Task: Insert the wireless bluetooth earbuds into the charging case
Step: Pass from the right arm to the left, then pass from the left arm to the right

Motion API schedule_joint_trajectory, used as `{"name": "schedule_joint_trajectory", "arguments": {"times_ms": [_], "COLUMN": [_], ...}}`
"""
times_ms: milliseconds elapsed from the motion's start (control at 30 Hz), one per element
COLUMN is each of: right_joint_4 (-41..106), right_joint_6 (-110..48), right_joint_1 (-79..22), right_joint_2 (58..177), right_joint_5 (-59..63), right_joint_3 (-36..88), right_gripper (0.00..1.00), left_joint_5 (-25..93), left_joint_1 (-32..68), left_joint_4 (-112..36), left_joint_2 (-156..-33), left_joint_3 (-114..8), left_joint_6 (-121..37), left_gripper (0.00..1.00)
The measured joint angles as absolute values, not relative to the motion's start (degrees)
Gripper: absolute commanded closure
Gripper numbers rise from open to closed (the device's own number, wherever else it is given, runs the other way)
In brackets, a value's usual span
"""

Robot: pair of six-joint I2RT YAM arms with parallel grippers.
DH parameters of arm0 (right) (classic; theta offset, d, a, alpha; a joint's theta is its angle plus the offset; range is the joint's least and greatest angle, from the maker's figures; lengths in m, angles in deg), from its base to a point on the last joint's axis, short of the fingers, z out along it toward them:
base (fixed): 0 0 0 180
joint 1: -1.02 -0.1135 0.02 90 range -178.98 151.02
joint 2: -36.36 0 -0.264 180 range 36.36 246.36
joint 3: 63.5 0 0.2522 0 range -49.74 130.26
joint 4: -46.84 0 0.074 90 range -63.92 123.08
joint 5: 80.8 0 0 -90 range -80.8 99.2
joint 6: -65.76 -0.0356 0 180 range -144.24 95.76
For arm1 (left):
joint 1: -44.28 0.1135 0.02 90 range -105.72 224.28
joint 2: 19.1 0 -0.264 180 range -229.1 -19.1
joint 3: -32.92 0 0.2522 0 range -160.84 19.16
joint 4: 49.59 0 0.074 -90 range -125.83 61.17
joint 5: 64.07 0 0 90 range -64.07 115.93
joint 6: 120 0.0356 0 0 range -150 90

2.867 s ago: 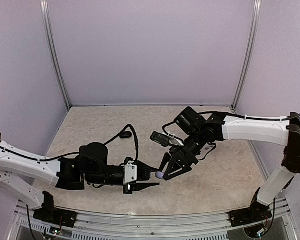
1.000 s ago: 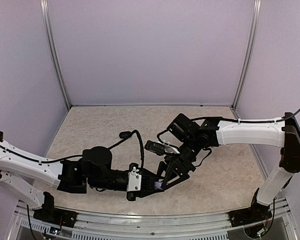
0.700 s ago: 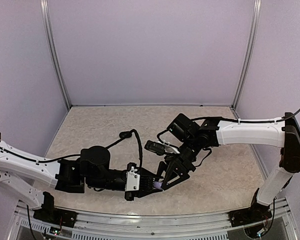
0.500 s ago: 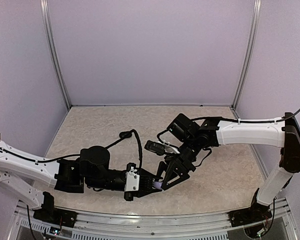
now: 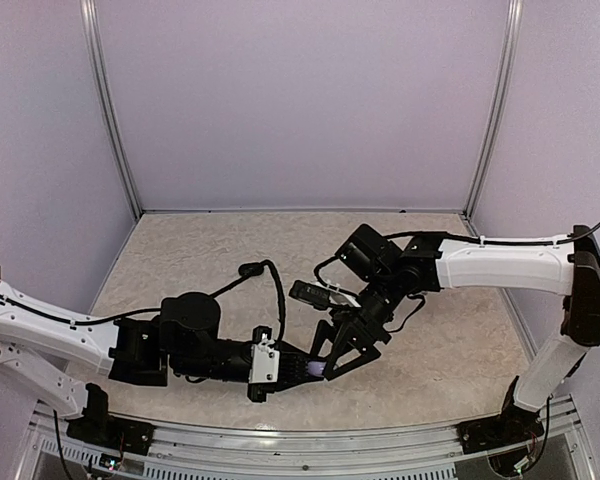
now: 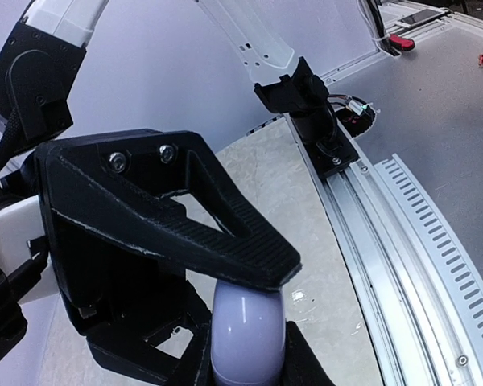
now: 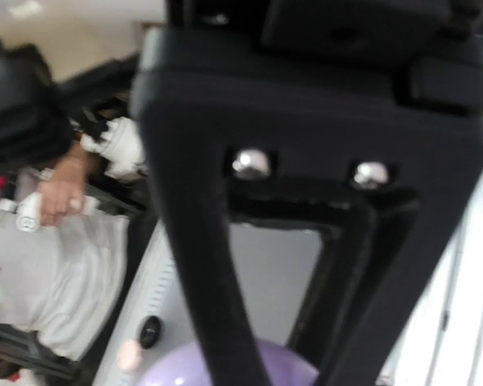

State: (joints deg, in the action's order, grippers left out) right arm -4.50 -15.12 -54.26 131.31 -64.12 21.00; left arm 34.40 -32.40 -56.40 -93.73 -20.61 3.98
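Observation:
A closed lavender oval case [image 6: 248,334] is held off the table between my two arms, seen as a small pale spot in the top view [image 5: 320,371]. My left gripper [image 5: 310,371] is shut on its sides, with a black finger [image 6: 303,366] on either flank. My right gripper [image 5: 333,366] comes down from the right. One ribbed finger [image 6: 225,233] presses on the case's top, and the other is hidden behind it. The right wrist view is blurred: a black finger [image 7: 201,265] crosses the lavender case [image 7: 286,371]. No earbuds show.
A small black oval thing [image 5: 248,269] lies on the beige table [image 5: 200,250] at the middle left beside the left arm's cable. A small dark oval [image 7: 149,330] shows on the grey table's edge in the right wrist view. A metal rail [image 6: 386,241] borders the table's near edge.
Since 2.9 s ago the right gripper has held the lavender case at the left gripper, which has closed round it. Over the last second both barely moved.

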Motion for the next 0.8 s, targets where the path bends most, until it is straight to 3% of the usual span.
{"name": "schedule_joint_trajectory", "arguments": {"times_ms": [167, 333, 533, 800], "right_joint_4": [-3.3, 2.1, 8.9, 11.2], "right_joint_6": [-15.6, -16.8, -16.1, -12.7], "right_joint_1": [-51.1, -47.0, -47.0, -55.0], "right_joint_2": [127.4, 119.1, 108.1, 106.4], "right_joint_5": [-58.4, -49.8, -40.5, -29.3], "right_joint_3": [21.0, 20.7, 16.1, 12.5], "right_gripper": [0.25, 0.28, 0.41, 0.54], "left_joint_5": [33.8, 33.9, 35.9, 39.9], "left_joint_1": [-31.9, -30.9, -27.1, -22.7], "left_joint_4": [-56.4, -56.4, -58.2, -61.5], "left_joint_2": [-93.7, -93.7, -93.2, -92.8], "left_joint_3": [-20.6, -20.6, -20.6, -20.6], "left_joint_6": [2.4, 0.3, -4.6, -12.0], "left_gripper": [0.88, 0.88, 0.87, 0.87]}}
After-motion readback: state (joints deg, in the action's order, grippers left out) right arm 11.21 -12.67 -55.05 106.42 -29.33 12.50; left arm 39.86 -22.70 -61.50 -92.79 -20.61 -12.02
